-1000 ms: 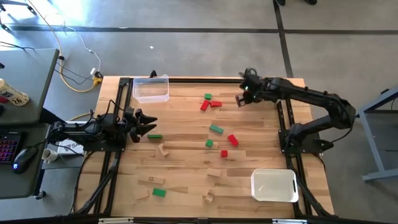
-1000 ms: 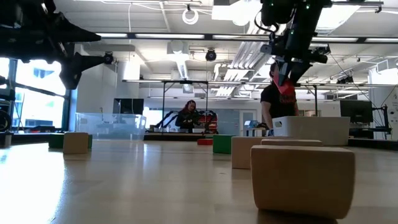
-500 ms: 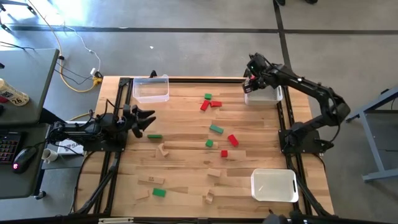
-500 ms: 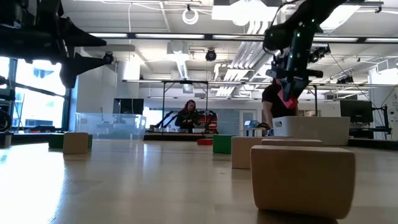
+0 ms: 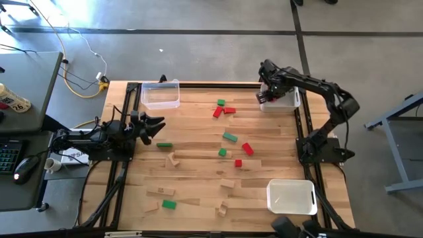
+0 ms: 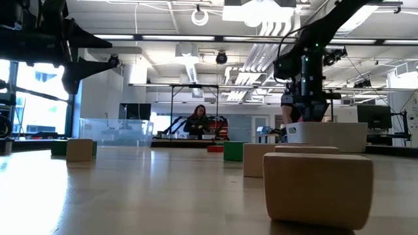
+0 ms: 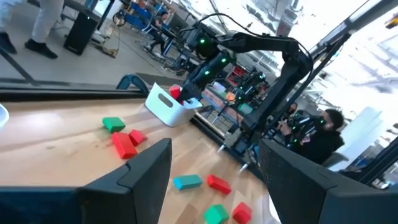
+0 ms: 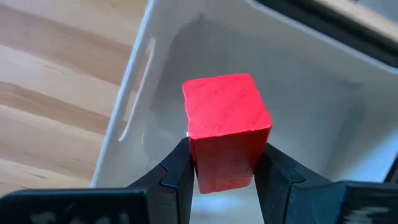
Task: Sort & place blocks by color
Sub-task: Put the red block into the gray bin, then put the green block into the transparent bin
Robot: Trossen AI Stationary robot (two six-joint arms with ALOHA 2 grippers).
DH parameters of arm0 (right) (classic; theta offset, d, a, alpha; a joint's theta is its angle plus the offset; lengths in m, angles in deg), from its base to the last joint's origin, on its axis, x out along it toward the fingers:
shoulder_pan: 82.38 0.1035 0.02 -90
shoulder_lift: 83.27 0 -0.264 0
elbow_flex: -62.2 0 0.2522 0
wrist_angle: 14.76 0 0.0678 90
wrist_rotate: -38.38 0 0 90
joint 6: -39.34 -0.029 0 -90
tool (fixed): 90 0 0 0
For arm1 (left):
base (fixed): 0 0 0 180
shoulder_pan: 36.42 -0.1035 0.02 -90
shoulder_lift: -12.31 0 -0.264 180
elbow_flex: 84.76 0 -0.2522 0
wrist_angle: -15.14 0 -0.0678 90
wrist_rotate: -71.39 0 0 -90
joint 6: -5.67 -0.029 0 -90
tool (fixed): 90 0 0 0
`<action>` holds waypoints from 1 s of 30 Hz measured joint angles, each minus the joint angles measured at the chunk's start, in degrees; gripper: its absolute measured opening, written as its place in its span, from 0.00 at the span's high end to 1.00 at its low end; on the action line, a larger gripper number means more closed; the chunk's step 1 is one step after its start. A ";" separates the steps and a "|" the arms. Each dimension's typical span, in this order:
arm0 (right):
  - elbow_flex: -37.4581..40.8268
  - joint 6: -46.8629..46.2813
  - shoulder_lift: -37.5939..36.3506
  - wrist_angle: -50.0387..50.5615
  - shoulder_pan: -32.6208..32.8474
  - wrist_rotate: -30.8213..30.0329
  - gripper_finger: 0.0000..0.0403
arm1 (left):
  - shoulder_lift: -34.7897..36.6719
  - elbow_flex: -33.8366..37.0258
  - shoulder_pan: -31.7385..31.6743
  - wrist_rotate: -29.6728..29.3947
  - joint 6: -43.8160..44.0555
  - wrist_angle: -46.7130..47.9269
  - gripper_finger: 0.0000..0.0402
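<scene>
A: What is the right gripper (image 8: 222,177) doing?

B: It pinches a red cube (image 8: 225,129) between its two fingers (image 8: 176,174), jaws pressed on the cube's sides. The cube sticks out past the fingertips, and straight beyond it is the inside of the white bin (image 8: 323,118) at the table's far right corner. In the high view the right gripper (image 5: 265,94) hangs over that bin (image 5: 288,102), at its inner edge.

A: Is the cube touching the bin?

B: I cannot tell; in the low view the gripper (image 6: 302,112) sits just above the bin's rim (image 6: 326,136).

A: And the left gripper (image 5: 157,127)?

B: It waits at the table's left side, jaws part open with nothing between them. In its wrist view, a green block (image 7: 113,124) and two red blocks (image 7: 126,143) lie ahead of the fingers (image 7: 144,174), with more red and green pieces (image 7: 214,183) nearer, between the fingers.

A: Where are the other blocks?

B: Well apart from both sets of jaws: red and green ones (image 5: 229,137) mid-table, plain wood ones (image 5: 173,158) toward the near edge, one green bar (image 5: 164,145) just beside the left jaws. A clear bin (image 5: 160,94) stands at the far left, another white bin (image 5: 291,197) at the near right.
</scene>
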 joint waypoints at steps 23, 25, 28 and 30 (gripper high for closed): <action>0.00 0.55 1.88 0.02 -1.09 3.45 0.57 | 0.00 -3.68 0.01 -3.63 2.64 -3.14 0.43; 0.00 -0.56 1.88 0.63 -1.11 3.62 0.56 | -0.04 -5.19 0.03 -3.63 0.32 -1.64 0.43; 0.00 -1.50 1.74 1.58 -1.11 3.66 0.55 | -0.58 -7.76 0.03 -3.53 -1.57 2.82 0.43; 0.00 -1.60 0.89 1.47 -1.09 3.59 0.55 | -1.57 -9.59 0.01 -2.83 -2.50 6.08 0.43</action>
